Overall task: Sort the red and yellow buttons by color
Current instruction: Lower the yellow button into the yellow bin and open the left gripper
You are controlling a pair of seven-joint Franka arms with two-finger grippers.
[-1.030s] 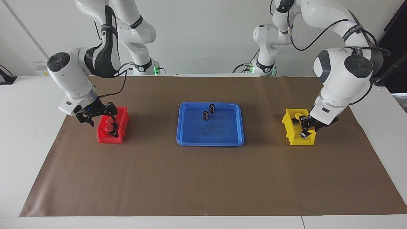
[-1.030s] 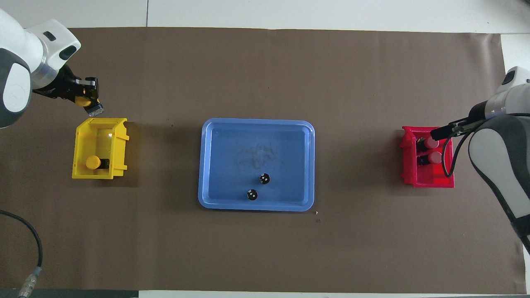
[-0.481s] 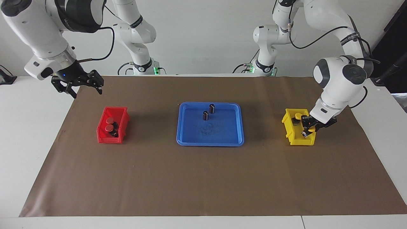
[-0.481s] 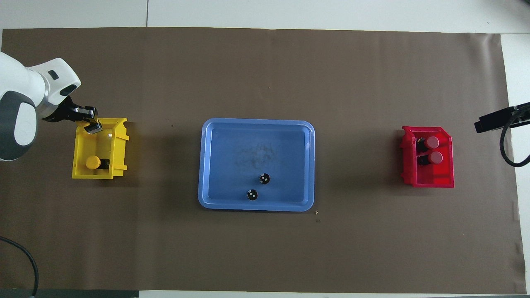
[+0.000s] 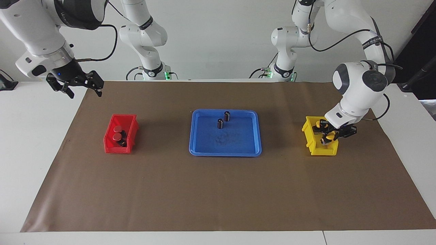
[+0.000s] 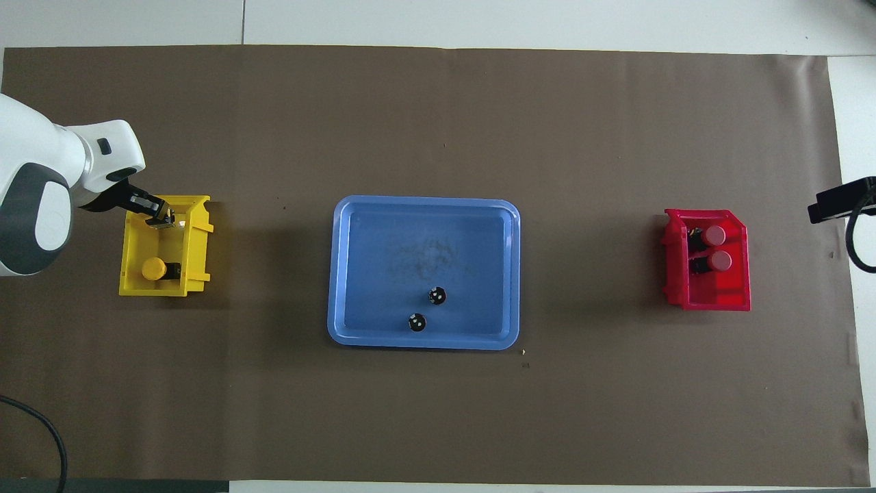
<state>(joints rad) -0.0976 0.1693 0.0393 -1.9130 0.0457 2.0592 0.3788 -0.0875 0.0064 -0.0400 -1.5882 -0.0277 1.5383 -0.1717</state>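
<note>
Gripping a yellow button [image 5: 329,137], the left gripper [image 5: 329,139] is coming down over the yellow bin [image 5: 310,139] at the left arm's end of the table, over the part of the bin farther from the robots. Its fingers are clamped on the button's black base, with the yellow cap showing between them in the facing view; whether the button is touching the bin floor cannot be told. In the overhead view the left gripper [image 6: 159,216] is covering that button.

A second yellow button [image 6: 150,268] is lying on its side in the same bin, nearer to the robots than the held one, and shows in the facing view [image 5: 318,123] just beside the gripper.

The right gripper [image 5: 75,85] is hanging in the air with its fingers spread wide and nothing between them, over the edge of the brown mat [image 5: 218,190] at the right arm's end of the table. It is well apart from the red bin [image 5: 109,144].

Both red buttons [image 5: 117,133] are sitting in the red bin, side by side and touching or nearly so.

The blue tray [image 5: 204,149] is lying mid-table between the two bins. Two small dark cylinders [image 5: 223,119] with silvery tops are standing upright in it, in the half nearer to the robots and near each other.
</note>
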